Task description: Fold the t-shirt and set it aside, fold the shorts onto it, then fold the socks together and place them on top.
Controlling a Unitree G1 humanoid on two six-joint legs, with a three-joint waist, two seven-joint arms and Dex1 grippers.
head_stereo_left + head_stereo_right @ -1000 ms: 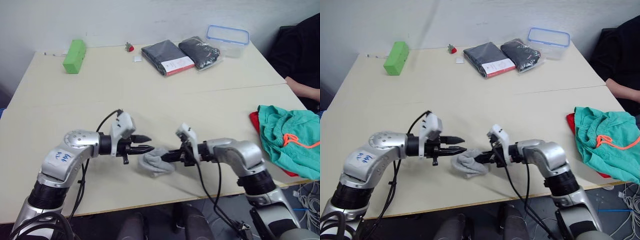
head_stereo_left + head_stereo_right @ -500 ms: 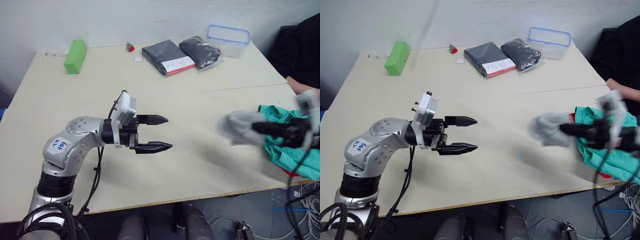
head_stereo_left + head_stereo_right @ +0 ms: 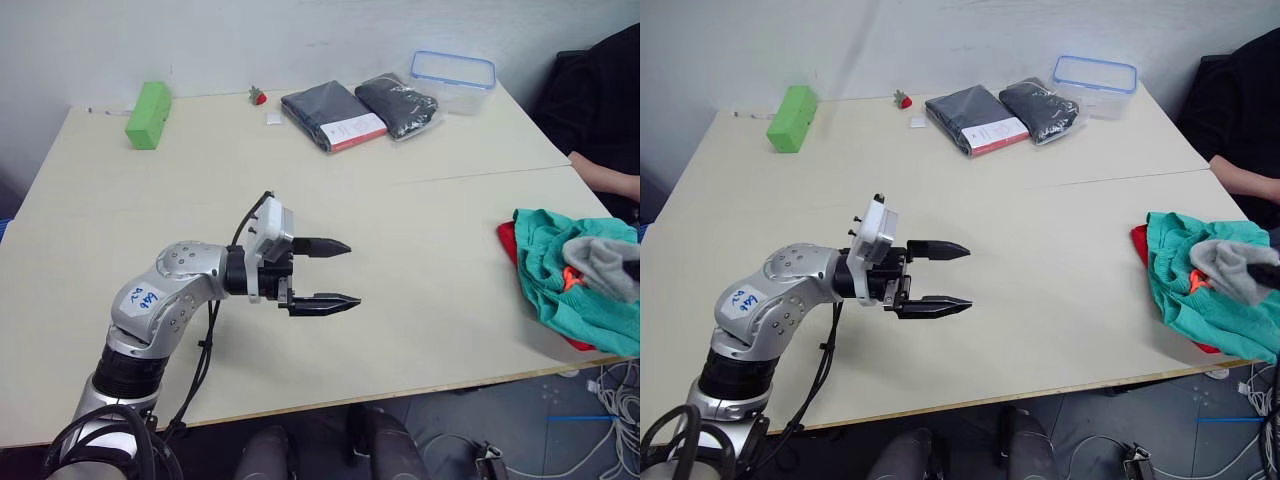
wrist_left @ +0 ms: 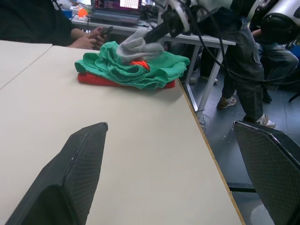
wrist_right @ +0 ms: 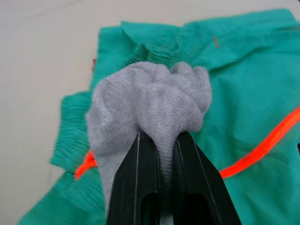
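The right gripper (image 5: 159, 154) pinches the bunched grey socks (image 5: 150, 108) between its two black fingers (image 5: 136, 183), holding them directly over the teal-green shorts (image 5: 243, 93). The shorts lie crumpled at the right edge of the surface (image 3: 420, 260), with an orange drawstring (image 5: 262, 150) crossing the fabric. A strip of the red t-shirt (image 4: 117, 81) shows beneath the shorts, along the lower side of the pile; the shorts rest on it and cover most of it.

The left gripper (image 3: 325, 272) hangs above the bare middle of the surface, well apart from the garment pile, its fingers spread wide and holding nothing. A blue-on-white sticker (image 3: 137, 299) on the left forearm bears handwriting that is too small to read.

Along the far edge of the surface stand a green rectangular block (image 3: 148, 114), a small red object (image 3: 259, 97), a small white piece (image 3: 273, 118), two dark folded garments in plastic packaging (image 3: 335, 114), and a clear container with a blue rim (image 3: 453, 72). The nearer package carries a white and red label (image 3: 355, 130); its print cannot be read.

A person's hand (image 4: 92, 39) rests beyond the pile, holding a dark phone-like object (image 4: 106, 31). A screen (image 4: 117, 3) glows in the background of the left wrist view; its text is illegible.
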